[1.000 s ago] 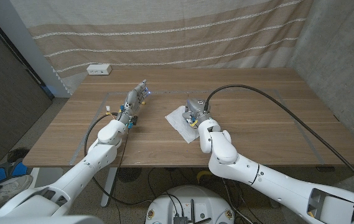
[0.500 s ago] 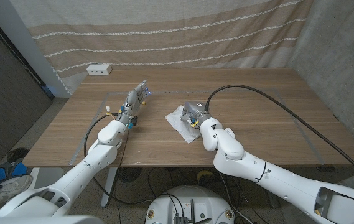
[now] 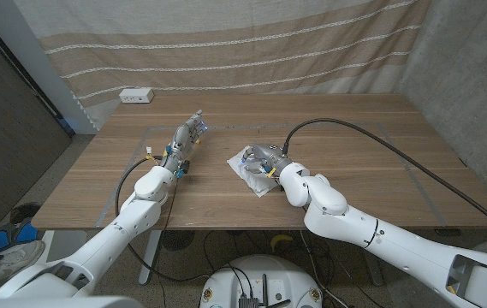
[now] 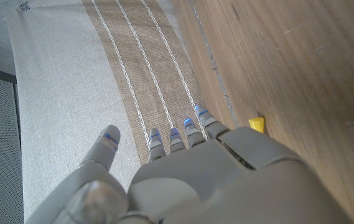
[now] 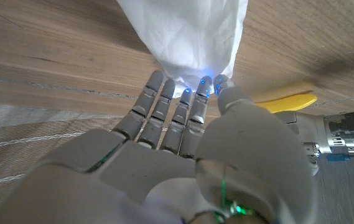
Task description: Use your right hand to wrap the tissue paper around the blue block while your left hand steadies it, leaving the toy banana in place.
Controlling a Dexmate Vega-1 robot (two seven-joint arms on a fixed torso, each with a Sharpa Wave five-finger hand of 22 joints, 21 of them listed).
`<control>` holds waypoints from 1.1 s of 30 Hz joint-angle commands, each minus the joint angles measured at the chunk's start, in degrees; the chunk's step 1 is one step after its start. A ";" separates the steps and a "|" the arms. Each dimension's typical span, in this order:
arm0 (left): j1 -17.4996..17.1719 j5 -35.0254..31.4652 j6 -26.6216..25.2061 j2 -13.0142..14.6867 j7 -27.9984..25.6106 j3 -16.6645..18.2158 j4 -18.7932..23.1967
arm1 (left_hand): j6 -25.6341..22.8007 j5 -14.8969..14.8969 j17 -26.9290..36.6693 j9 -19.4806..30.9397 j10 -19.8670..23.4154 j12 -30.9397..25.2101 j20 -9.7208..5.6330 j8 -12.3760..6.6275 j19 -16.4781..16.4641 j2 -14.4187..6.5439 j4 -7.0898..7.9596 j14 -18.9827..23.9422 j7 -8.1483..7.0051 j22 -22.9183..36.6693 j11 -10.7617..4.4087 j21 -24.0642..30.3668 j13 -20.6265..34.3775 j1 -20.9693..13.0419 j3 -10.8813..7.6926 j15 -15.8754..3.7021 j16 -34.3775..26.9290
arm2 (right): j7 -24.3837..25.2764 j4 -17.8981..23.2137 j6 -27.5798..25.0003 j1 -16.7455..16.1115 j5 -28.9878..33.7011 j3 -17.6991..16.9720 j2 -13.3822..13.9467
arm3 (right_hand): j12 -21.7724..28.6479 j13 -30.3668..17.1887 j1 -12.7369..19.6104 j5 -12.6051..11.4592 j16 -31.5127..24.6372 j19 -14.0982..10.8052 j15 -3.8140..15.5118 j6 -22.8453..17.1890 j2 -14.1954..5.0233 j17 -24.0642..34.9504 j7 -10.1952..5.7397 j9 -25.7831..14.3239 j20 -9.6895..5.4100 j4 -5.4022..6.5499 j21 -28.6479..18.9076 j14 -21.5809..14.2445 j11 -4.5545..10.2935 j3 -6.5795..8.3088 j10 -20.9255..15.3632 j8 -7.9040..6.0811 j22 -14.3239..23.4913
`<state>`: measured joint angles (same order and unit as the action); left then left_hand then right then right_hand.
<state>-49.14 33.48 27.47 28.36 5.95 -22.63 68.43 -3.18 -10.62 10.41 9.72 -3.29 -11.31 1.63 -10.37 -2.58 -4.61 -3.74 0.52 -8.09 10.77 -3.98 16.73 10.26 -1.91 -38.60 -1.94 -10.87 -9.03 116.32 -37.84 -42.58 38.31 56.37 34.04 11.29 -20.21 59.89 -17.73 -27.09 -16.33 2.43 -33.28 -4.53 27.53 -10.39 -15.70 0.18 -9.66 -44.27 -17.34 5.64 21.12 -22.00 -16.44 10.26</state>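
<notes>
We see the right hand (image 3: 264, 160) over the crumpled white tissue paper (image 3: 247, 162) near the middle of the light wooden table (image 3: 363, 137). In the right wrist view its fingers (image 5: 164, 112) lie extended side by side, tips touching the edge of the tissue paper (image 5: 189, 37); whether they pinch it we cannot tell. We see no blue block. The left hand (image 3: 183, 141) sits well apart from the tissue, fingers (image 4: 183, 134) straight and close together, thumb held apart, holding nothing. The yellow toy banana (image 5: 285, 101) lies on the table just beside the left hand; a yellow tip (image 4: 257, 124) shows past the left fingers.
</notes>
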 commanded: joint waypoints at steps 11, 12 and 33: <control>-0.27 -0.06 0.05 -0.20 0.07 -0.28 0.20 | -0.03 0.21 0.15 0.26 -0.08 0.05 -0.04 -0.03 -0.38 -1.73 -0.32 0.10 -0.16 0.24 0.11 -0.23 0.16 0.44 -0.12 -0.69 0.07 | 10.78 0.39 6.51 -5.21 3.28 -3.67 2.74 | -0.12 0.74 2.70 -1.12 1.24 1.26 6.77 4.97 -0.28 0.79 -1.38 2.28 -0.09 0.16 0.39 2.91 0.98 0.53 6.36 4.31 0.08; -0.25 -0.09 0.05 -0.14 0.19 -0.32 0.18 | -0.04 0.22 0.16 0.26 -0.08 0.05 -0.04 -0.04 -0.37 -1.73 -0.32 0.10 -0.20 0.24 0.14 -0.25 0.16 0.45 -0.12 -0.66 0.07 | 12.83 0.07 6.72 -6.00 3.49 -4.19 2.40 | -0.12 0.82 2.52 -1.11 1.26 1.21 6.79 6.04 -0.24 0.83 -1.21 2.41 -0.09 0.27 0.37 2.92 1.05 0.45 6.66 4.82 0.07; -0.20 -0.30 0.36 0.01 0.76 -0.53 0.32 | -0.12 0.23 0.17 0.26 0.08 -0.02 0.09 -0.06 -0.44 -1.69 -0.34 0.24 -0.17 0.25 0.09 -0.37 0.16 0.54 -0.12 -0.66 0.02 | 19.28 1.01 3.57 -11.43 4.19 -8.05 2.16 | 2.45 2.95 -3.75 0.28 1.27 -0.39 5.10 3.73 1.05 2.00 6.47 4.03 0.51 1.72 -0.33 2.40 -1.37 -2.73 6.58 1.20 0.07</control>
<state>-49.27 33.35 27.98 28.13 6.58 -23.03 68.33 -3.18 -10.62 10.41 9.72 -3.29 -11.31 1.63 -10.37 -2.58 -4.61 -3.74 0.52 -8.09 10.77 -3.98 16.50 10.26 -1.91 -38.59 -1.94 -10.87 9.87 115.86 -32.64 -51.94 41.82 49.44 34.88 13.21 -17.27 56.75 -17.68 -25.39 -16.58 2.45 -27.72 -3.99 29.38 -4.16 -11.44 0.42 -7.88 -44.11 -14.57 4.40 18.72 -14.75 -14.63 10.28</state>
